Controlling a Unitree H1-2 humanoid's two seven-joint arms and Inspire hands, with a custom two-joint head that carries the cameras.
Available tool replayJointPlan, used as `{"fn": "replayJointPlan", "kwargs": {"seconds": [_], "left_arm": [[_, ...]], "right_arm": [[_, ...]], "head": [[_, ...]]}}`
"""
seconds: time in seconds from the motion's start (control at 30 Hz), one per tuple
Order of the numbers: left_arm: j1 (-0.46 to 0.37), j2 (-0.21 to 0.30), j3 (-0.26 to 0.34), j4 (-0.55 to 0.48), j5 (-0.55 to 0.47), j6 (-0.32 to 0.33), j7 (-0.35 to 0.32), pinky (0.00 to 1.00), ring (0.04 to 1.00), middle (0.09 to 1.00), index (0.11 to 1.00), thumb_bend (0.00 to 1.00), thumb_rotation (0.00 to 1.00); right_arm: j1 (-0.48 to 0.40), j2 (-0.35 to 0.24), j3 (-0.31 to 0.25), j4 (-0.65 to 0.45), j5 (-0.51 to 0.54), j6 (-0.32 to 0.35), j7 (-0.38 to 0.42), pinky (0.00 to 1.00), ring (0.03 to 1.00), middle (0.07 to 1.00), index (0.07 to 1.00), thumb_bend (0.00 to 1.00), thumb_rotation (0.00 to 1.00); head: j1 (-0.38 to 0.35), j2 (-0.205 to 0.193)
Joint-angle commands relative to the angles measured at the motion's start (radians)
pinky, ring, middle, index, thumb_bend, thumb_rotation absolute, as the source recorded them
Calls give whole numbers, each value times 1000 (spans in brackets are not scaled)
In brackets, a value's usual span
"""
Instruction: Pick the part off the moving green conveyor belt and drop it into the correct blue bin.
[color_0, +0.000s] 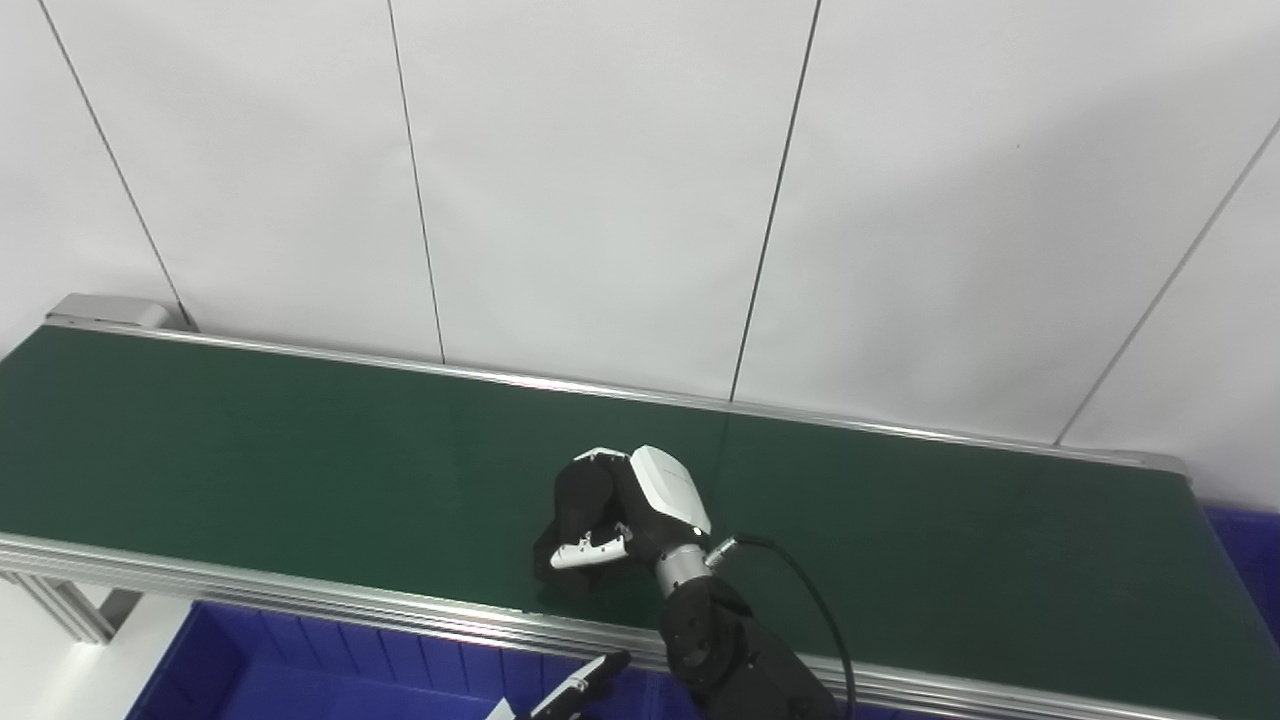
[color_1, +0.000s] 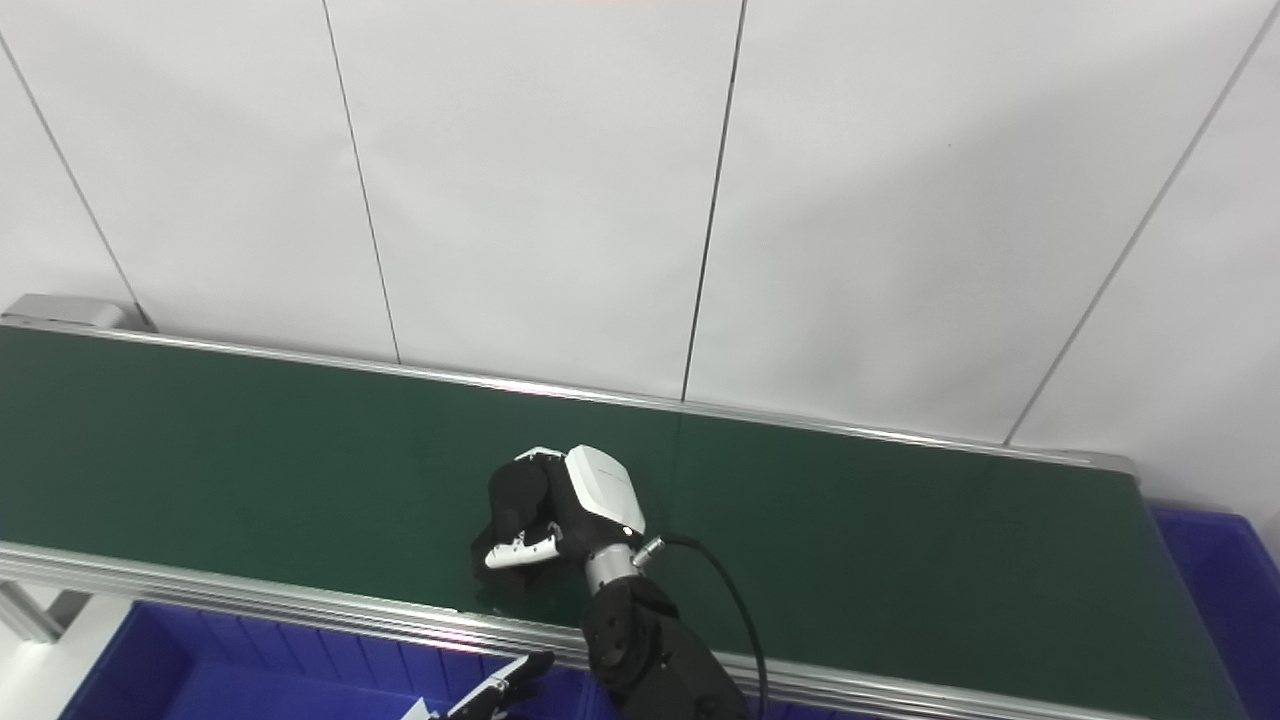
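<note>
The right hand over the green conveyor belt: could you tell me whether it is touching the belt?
Cannot tell. In both eye views the right hand curls down onto the green conveyor belt, its white-and-black fingers around a black part.

Black right hand (color_0: 625, 510), white back plate, black cable.

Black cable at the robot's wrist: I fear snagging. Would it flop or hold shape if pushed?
The black cable arcs smoothly from the right hand, so probably springy, not limp. It looks thin, likely light and easily nudged.
</note>
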Motion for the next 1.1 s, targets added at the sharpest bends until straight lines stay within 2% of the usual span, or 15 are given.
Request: {"fn": "replayJointPlan", "kwargs": {"seconds": [0.0, 0.03, 0.1, 0.13, 0.2, 0.23, 0.3, 0.4, 0.47, 0.6, 0.77, 0.83, 0.93, 1.03, 1.07], "left_arm": [[-4, 2, 3, -32, -2, -26, 7, 828, 916, 953, 950, 892, 187], [-4, 1, 4, -32, -3, -27, 8, 826, 915, 950, 948, 893, 190], [-3, 0, 6, -32, -6, -28, 10, 826, 914, 949, 945, 894, 194], [-3, 1, 7, -32, -8, -28, 9, 829, 915, 949, 943, 894, 196], [-4, 3, 9, -30, -12, -28, 7, 833, 917, 952, 943, 891, 194], [-5, 4, 10, -29, -14, -28, 5, 837, 919, 954, 943, 889, 194], [-8, 6, 14, -25, -19, -30, 3, 839, 918, 955, 943, 891, 198], [-13, 9, 18, -18, -24, -32, 1, 834, 912, 952, 941, 893, 204], [-15, 10, 21, -14, -25, -35, 2, 834, 912, 952, 939, 892, 206], [-24, 16, 26, 4, -34, -54, -1, 835, 913, 952, 939, 885, 202], [-33, 25, 34, 11, -46, -49, -5, 842, 914, 951, 933, 894, 213], [-36, 29, 37, 15, -46, -47, -7, 849, 915, 952, 934, 895, 219], [-40, 35, 41, 19, -43, -48, -11, 854, 917, 950, 933, 896, 226], [-44, 41, 46, 23, -46, -48, -15, 858, 917, 950, 931, 897, 228], [-45, 42, 48, 23, -45, -48, -16, 855, 915, 949, 931, 896, 227]], "right_arm": [[-29, 24, 5, 10, -11, -57, -42, 731, 749, 701, 495, 511, 138], [-28, 25, 5, 16, -12, -62, -57, 685, 698, 572, 501, 517, 58], [-26, 24, 1, 22, -8, -74, -76, 644, 654, 502, 508, 520, 18], [-24, 23, -3, 20, -5, -78, -86, 541, 566, 467, 524, 518, 9], [-19, 21, -10, 12, -5, -83, -114, 438, 477, 446, 534, 516, 5], [-18, 21, -12, 11, -6, -86, -126, 334, 382, 467, 509, 521, 2], [-8, 14, -15, -8, -15, -91, -165, 269, 317, 456, 521, 519, 0], [9, 7, -28, -37, -9, -104, -195, 315, 344, 475, 500, 522, 0], [22, 3, -43, -55, -3, -129, -223, 409, 429, 449, 537, 516, 0], [64, -9, -71, -142, 0, -144, -255, 458, 492, 452, 541, 515, 0], [140, -27, -111, -327, 5, -112, -230, 467, 495, 459, 534, 517, 0], [178, -36, -128, -413, 9, -98, -211, 382, 434, 457, 535, 517, 0], [224, -43, -148, -503, 9, -97, -196, 419, 455, 454, 536, 518, 0], [277, -50, -164, -601, 1, -54, -162, 375, 416, 453, 538, 517, 0], [293, -50, -170, -629, 1, -39, -149, 392, 444, 455, 537, 517, 0]], "head": [[1, -1], [1, -1], [-4, 1], [-6, -1], [-8, -2], [-8, -2], [-11, -2], [-16, -5], [-18, -6], [-25, -8], [-41, -5], [-48, -9], [-52, -7], [-57, -9], [-57, -9]]}}
